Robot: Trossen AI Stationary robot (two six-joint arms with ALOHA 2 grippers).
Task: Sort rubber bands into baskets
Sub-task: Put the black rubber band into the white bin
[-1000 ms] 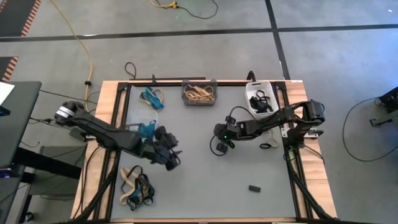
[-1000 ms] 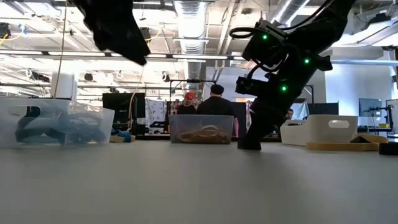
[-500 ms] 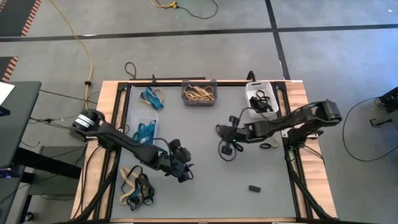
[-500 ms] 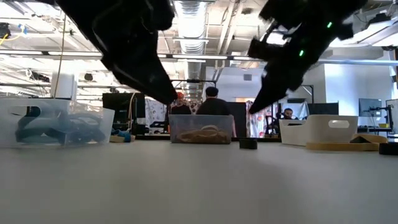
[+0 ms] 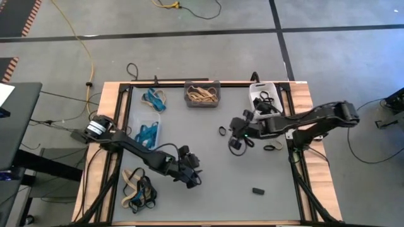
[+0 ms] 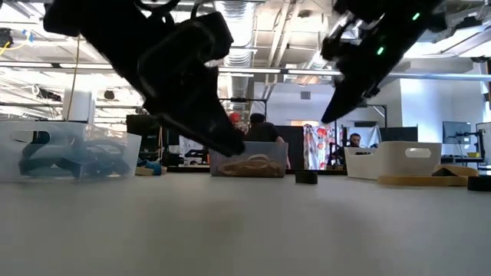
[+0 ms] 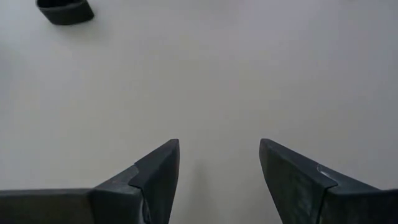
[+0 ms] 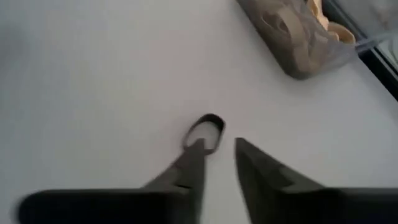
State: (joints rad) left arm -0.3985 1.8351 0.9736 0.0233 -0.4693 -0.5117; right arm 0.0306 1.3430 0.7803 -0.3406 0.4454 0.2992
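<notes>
Left arm farther out (image 5: pixel 191 177) — mostly bare table (image 5: pixel 214 202) ahead.

floor: grey concrete (image 5: pixel 341 75) | yellow cable (image 5: pixel 76 34) | ceiling lights (image 6: pixel 238 15) | people (image 6: pixel 261 130)

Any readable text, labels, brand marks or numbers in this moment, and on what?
None can be read.
Baskets: the dark grey basket, white basket and clear basket show no label.
Arms: the left hand and right hand show no lettering.
Room behind the table in the low view: any signs there are too small to read.
</notes>
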